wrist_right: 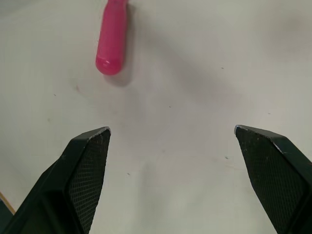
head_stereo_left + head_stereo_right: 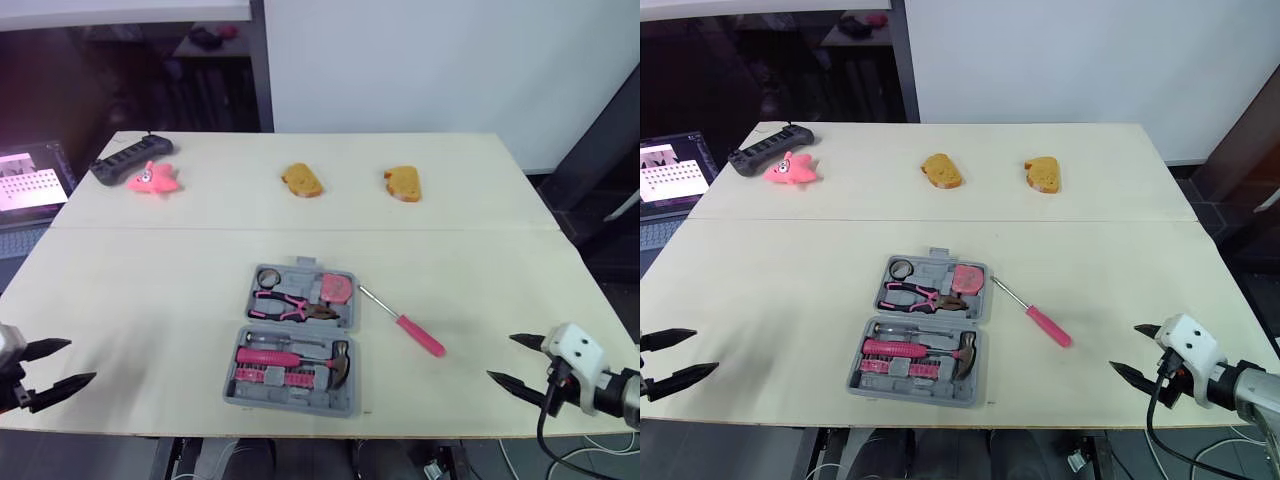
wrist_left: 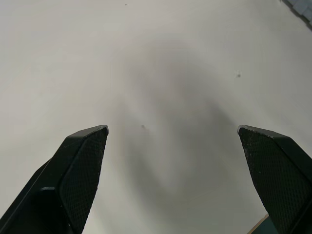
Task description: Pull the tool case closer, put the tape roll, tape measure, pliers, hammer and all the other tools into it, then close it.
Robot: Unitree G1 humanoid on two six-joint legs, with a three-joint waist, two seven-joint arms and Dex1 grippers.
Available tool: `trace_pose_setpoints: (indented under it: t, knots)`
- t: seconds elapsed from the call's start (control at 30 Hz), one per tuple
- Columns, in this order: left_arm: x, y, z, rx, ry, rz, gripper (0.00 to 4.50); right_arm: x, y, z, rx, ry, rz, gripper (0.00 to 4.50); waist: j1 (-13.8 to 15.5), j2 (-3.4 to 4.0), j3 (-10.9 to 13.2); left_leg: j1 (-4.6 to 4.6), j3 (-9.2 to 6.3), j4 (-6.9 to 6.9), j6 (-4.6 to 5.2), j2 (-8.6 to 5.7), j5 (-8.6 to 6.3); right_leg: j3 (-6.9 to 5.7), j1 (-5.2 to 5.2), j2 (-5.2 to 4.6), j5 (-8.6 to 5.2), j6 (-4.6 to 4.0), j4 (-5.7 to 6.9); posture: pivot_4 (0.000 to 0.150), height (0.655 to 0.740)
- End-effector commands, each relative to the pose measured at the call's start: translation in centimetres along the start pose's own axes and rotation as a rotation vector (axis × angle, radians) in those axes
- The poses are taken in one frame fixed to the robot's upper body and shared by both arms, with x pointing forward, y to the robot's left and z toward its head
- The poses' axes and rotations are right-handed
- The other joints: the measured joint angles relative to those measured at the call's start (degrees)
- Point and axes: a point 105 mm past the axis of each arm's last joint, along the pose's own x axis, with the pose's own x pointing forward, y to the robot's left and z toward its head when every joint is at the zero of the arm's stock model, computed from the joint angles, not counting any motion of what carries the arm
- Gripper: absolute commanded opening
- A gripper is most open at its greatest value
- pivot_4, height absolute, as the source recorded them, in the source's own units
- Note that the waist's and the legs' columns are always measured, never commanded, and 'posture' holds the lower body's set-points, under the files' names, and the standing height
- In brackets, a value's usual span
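White wall and dark shelving back a pale wooden table point(image 2: 150, 290), on which the grey tool case point(image 2: 290, 402) lies open near the front edge. Tape roll point(image 2: 268, 277), pliers point(image 2: 285, 305), tape measure point(image 2: 335, 288) and hammer point(image 2: 300, 357) already sit in its recesses.

1 tool is left outside: the pink-handled screwdriver point(image 2: 404, 323), just right of the case. It lies diagonally, with its metal tip near the case's far right corner and its handle angling away toward the near right. That puts the handle end facing the right gripper point(image 2: 501, 358), which hovers well right of the case, spread wide and holding nothing. It is clearly the nearer arm.

The left gripper point(image 2: 82, 360), well left of the case, is equally wide and empty. I judge the screwdriver pick comes next, then closing the lid. Beyond the case lie 2 bread slices point(image 2: 301, 180).
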Motion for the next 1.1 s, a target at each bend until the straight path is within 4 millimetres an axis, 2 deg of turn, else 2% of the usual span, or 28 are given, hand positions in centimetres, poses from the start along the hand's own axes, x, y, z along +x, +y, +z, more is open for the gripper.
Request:
trace_pose_setpoints:
  t: [0.03, 0.13, 0.23, 0.4, 0.5, 0.63, 0.73, 0.93, 1.03, 1.1]
  knots:
    - [-0.6, 0.9, 0.9, 0.032, -0.016, 0.035, 4.5, -0.3, -0.2, 0.4, -0.024, -0.03, -0.013, 4.39, 0.1, 0.0, 0.0, 0.0, 0.0, 0.02, 0.0, 0.0, 0.0, 0.01, 0.01, 0.0, 0.0, 0.0, 0.0, 0.15, 0.74]
    - [0.3, 0.7, 1.2, 0.043, -0.029, 0.007, 4.5, 0.3, 0.4, 0.9, -0.038, -0.042, 0.004, 4.39, 0.1, 0.0, 0.0, 0.0, 0.01, 0.02, -0.01, 0.0, 0.01, 0.01, 0.02, 0.0, 0.0, 0.0, 0.0, 0.15, 0.74]
    - [2.3, -0.5, 2.4, 0.087, -0.064, -0.05, 4.5, 1.8, 1.6, 3.3, -0.034, -0.096, 0.042, 4.39, 0.1, 0.05, 0.0, 0.01, 0.0, 0.02, -0.01, 0.0, 0.01, 0.01, 0.02, 0.0, 0.01, 0.0, 0.01, 0.15, 0.74]
    - [5.4, -3.9, 4.5, 0.129, -0.125, -0.198, 4.5, 5.0, 4.8, 6.8, -0.004, -0.117, 0.107, 4.39, 0.1, 0.09, 0.0, -0.01, -0.02, 0.02, -0.06, 0.0, 0.04, 0.02, 0.03, 0.01, 0.03, 0.03, 0.02, 0.15, 0.74]
    - [6.9, -6.5, 6.1, 0.167, -0.174, -0.293, 4.5, 7.3, 5.0, 8.2, 0.046, -0.108, 0.056, 4.39, 0.1, 0.08, 0.0, -0.01, -0.02, 0.04, -0.07, 0.0, 0.04, 0.02, 0.03, 0.01, 0.04, 0.04, 0.02, 0.15, 0.74]
    - [7.9, -8.9, 7.7, 0.199, -0.216, -0.358, 4.5, 8.9, 4.2, 8.1, 0.083, -0.042, -0.011, 4.39, 0.3, 0.07, 0.0, -0.04, -0.02, 0.08, -0.08, 0.0, 0.05, 0.03, 0.03, 0.0, 0.04, 0.01, 0.02, 0.15, 0.74]
    - [8.7, -10.8, 9.1, 0.215, -0.258, -0.396, 4.5, 9.9, 3.9, 6.7, 0.111, 0.047, -0.032, 4.39, 0.3, 0.07, 0.0, -0.05, -0.03, 0.07, -0.07, 0.0, 0.04, 0.03, 0.03, 0.0, 0.04, 0.02, 0.01, 0.15, 0.74]
    - [9.2, -11.9, 9.5, 0.23, -0.258, -0.418, 4.5, 11.3, 4.5, 6.1, 0.174, 0.091, -0.023, 4.39, -0.2, 0.08, 0.0, 0.0, -0.03, 0.07, -0.06, 0.0, 0.04, 0.03, 0.02, 0.02, 0.06, 0.04, 0.02, 0.15, 0.74]
    - [9.4, -12.6, 9.4, 0.222, -0.257, -0.435, 4.5, 12.1, 4.6, 6.2, 0.198, 0.083, -0.024, 3.55, -0.4, 0.07, 0.0, -0.01, -0.03, 0.08, -0.06, 0.0, 0.04, 0.04, 0.03, 0.02, 0.05, 0.03, 0.02, 0.15, 0.74]
    - [9.6, -12.8, 9.2, 0.219, -0.251, -0.439, 4.5, 12.6, 4.7, 6.3, 0.207, 0.082, -0.024, 2.67, -0.4, 0.07, 0.0, -0.02, -0.03, 0.07, -0.06, 0.0, 0.04, 0.04, 0.04, 0.02, 0.05, 0.04, 0.02, 0.15, 0.74]
